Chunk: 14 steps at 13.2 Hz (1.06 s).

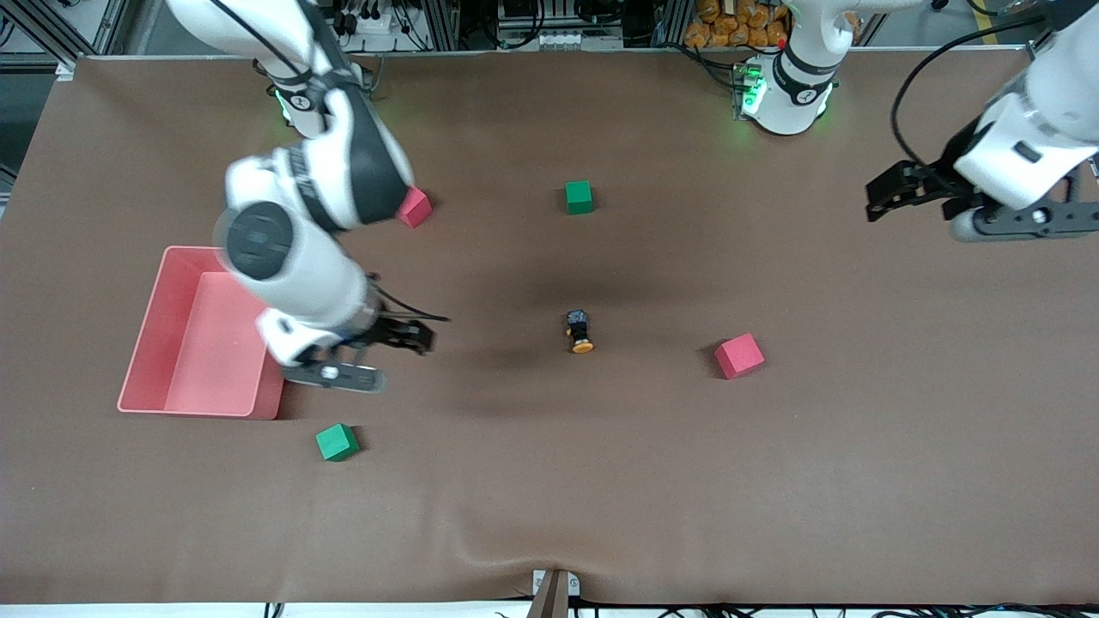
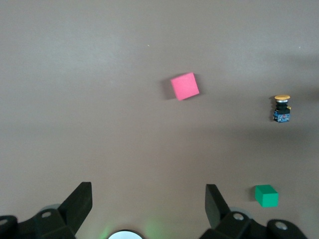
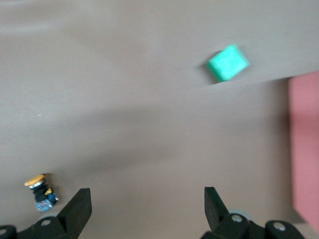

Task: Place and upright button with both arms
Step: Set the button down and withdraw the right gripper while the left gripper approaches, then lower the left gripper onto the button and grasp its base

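1. Button (image 1: 580,332): lies on its side on the brown table cover (image 1: 549,481) near the middle of the table, its orange cap toward the front camera and its black body away from it. Nothing touches it.
2. Red cube (image 1: 738,355): at about 3 o'clock from the button in the front view, a little nearer the front camera, apart from it.
3. Green cube (image 1: 579,196): at 12 o'clock from the button, well apart.
4. Second green cube (image 1: 336,442): at about 8 o'clock from the button, near the pink bin (image 1: 146,330).
5. Second red cube (image 1: 414,206): partly hidden by the right arm.
6. Right gripper (image 1: 410,336): over the bare cover beside the pink bin, jaws spread, holding nothing.
7. Left gripper (image 1: 884,196): over the left arm's end of the table, jaws spread, empty.
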Each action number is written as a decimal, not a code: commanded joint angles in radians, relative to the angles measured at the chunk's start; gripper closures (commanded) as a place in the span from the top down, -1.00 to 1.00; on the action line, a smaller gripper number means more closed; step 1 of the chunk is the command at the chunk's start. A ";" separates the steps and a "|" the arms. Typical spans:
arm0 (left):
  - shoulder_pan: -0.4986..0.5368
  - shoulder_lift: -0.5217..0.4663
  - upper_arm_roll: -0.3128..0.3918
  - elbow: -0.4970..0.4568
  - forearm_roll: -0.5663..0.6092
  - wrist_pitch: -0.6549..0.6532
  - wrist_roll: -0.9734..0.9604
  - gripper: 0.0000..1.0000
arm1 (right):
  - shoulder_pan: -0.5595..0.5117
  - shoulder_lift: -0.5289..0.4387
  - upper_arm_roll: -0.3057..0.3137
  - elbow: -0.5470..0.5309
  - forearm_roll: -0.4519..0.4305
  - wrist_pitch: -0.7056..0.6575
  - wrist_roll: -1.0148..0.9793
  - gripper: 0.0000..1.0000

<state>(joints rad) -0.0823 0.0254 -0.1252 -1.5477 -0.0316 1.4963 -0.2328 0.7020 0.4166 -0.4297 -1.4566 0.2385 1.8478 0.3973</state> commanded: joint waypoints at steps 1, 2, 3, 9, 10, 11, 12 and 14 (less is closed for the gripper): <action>-0.046 0.050 0.002 0.018 -0.037 0.013 -0.020 1.00 | 0.016 -0.220 -0.096 -0.203 -0.014 -0.046 -0.125 1.00; -0.047 0.068 0.004 0.026 -0.074 0.024 -0.025 1.00 | 0.014 -0.260 -0.143 -0.206 -0.053 -0.093 -0.149 1.00; -0.047 0.100 0.004 0.049 -0.089 0.025 -0.026 1.00 | 0.013 -0.284 -0.171 -0.206 -0.085 -0.129 -0.209 1.00; -0.187 0.267 0.002 0.138 -0.093 0.027 -0.180 1.00 | -0.282 -0.390 -0.001 -0.199 -0.174 -0.243 -0.339 1.00; -0.213 0.301 0.002 0.152 -0.094 0.033 -0.209 1.00 | -0.383 -0.429 0.110 -0.199 -0.211 -0.245 -0.345 1.00; -0.249 0.342 0.004 0.175 -0.093 0.045 -0.241 1.00 | -0.456 -0.456 0.197 -0.199 -0.249 -0.265 -0.345 1.00; -0.270 0.384 0.004 0.201 -0.093 0.060 -0.269 1.00 | -0.536 -0.467 0.276 -0.199 -0.260 -0.291 -0.357 1.00; -0.301 0.436 0.001 0.207 -0.097 0.113 -0.321 1.00 | -0.674 -0.472 0.386 -0.183 -0.262 -0.314 -0.472 1.00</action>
<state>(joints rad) -0.3586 0.3946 -0.1288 -1.4002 -0.1176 1.5906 -0.5052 0.1512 -0.0243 -0.1459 -1.6247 0.0002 1.5464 0.0096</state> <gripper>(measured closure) 0.000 0.000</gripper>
